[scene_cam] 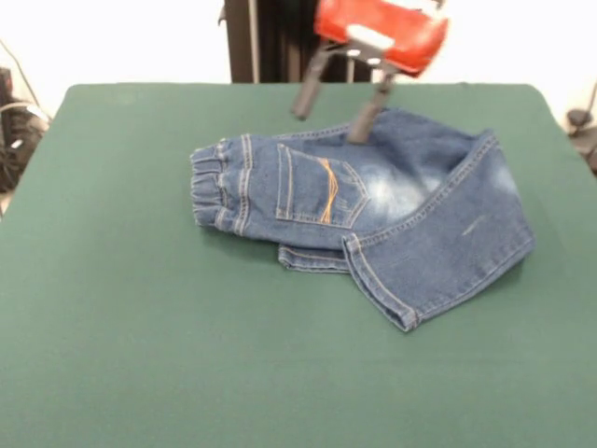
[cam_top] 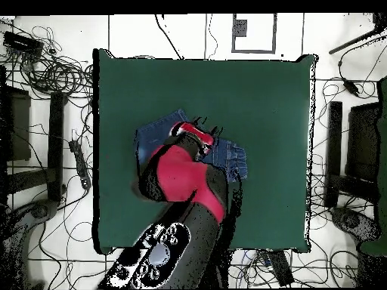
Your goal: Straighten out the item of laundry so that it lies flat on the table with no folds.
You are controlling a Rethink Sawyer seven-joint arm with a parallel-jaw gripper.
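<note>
Denim jeans (scene_cam: 373, 219), one folded pair, lie on the table (scene_cam: 140, 355) beneath one spread, empty end effector (scene_cam: 331, 117).

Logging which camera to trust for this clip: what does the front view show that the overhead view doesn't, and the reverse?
Only the front view shows the whole jeans: the gathered waistband, a back pocket with orange stitching, and a leg folded back across them, its hem toward the camera. The open gripper has neither finger on the denim.

Only the overhead view shows the whole green table, the cables on the floor around it, and the arm covering most of the jeans.

Both show blue jeans, not yet flat, with the gripper over them.
</note>
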